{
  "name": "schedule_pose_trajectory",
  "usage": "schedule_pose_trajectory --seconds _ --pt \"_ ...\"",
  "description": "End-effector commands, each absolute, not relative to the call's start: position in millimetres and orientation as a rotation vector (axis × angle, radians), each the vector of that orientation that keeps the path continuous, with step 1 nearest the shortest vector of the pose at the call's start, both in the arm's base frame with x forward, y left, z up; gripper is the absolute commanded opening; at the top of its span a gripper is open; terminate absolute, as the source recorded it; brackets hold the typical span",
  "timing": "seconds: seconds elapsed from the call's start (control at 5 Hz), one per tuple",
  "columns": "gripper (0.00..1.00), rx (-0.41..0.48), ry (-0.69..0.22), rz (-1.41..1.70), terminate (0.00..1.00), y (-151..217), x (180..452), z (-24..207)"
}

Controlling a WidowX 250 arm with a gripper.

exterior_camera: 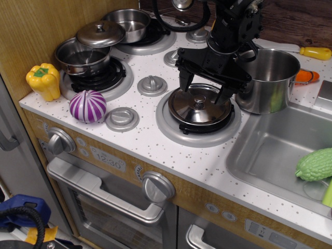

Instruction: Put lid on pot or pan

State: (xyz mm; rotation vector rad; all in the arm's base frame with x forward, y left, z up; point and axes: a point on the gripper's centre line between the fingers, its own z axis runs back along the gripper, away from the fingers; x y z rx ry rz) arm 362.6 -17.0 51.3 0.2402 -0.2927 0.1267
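Observation:
The round shiny steel lid (199,105) with a small knob lies flat on the front right burner (171,127). My gripper (204,89) hangs just above it, open, with its black fingers (185,81) spread to either side of the knob; I cannot tell if they touch the lid. The tall plain steel pot (267,78) stands uncovered just right of the lid, at the sink's edge, partly behind the arm.
A small shallow pot (82,58) with a duller lid (100,33) resting tilted on its rim sits on the left burner. A low steel pan (129,23) is behind it. A yellow pepper (44,80) and a purple striped vegetable (88,105) are at the left. The sink (270,150) holds a green vegetable (315,164).

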Motion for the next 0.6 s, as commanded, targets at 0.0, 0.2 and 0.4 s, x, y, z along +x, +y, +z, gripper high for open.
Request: schedule_pose_trajectory --seconds 0.0,0.2,0.4 --pt "1.0 0.24 -0.293 0.127 0.0 -17.0 362.6 51.3" --pt "1.0 0.241 -0.296 0.125 0.0 -16.8 362.6 51.1" --pt "1.0 0.239 -0.294 0.115 0.0 -13.8 365.0 54.0"
